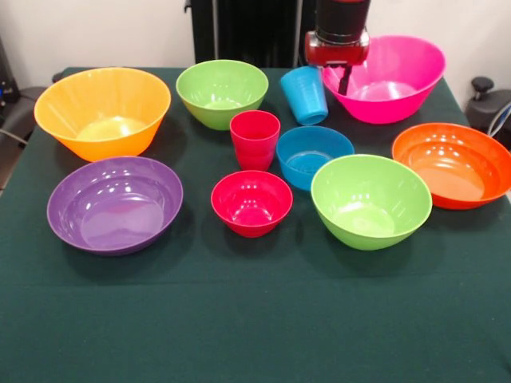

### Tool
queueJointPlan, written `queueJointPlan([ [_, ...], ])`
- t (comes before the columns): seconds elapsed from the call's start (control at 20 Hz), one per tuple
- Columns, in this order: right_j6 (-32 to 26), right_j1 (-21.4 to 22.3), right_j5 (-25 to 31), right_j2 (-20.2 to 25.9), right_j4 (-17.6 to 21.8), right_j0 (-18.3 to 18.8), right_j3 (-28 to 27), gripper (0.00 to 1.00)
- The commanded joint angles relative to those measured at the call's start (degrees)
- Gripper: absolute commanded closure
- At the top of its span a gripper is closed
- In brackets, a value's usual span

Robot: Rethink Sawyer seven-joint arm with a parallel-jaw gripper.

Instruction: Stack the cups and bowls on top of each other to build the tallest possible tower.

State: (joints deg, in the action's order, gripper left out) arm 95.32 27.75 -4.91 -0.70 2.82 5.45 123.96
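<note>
My gripper (342,78) hangs at the back, over the near-left rim of the pink bowl (391,80). The sky-blue cup (305,96) leans tilted right beside it; whether it is gripped is unclear. The red cup (255,138) stands upright mid-table, with the small blue bowl (314,155) to its right and the small red bowl (251,201) in front. One lime green bowl (222,92) sits at the back, another (371,199) at the front right. No tower stands in view; every piece sits by itself.
A yellow-orange bowl (102,112) and a purple bowl (114,203) take up the left side. An orange bowl (453,163) sits at the right edge. All rest on a dark green cloth (255,319), with open cloth along the front.
</note>
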Motion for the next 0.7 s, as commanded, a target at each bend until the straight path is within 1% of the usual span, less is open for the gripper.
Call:
queueJointPlan([
  [0.05,8.73,-2.28,-3.56,4.44,1.64,2.53,-5.23,0.0],
  [0.2,9.45,-1.36,-2.95,6.42,1.38,4.05,-4.96,0.0],
  [0.55,8.57,1.7,3.93,9.72,-0.63,5.71,-5.21,0.0],
  [0.7,8.64,2.26,5.74,11.51,-1.73,6.41,-6.17,0.0],
])
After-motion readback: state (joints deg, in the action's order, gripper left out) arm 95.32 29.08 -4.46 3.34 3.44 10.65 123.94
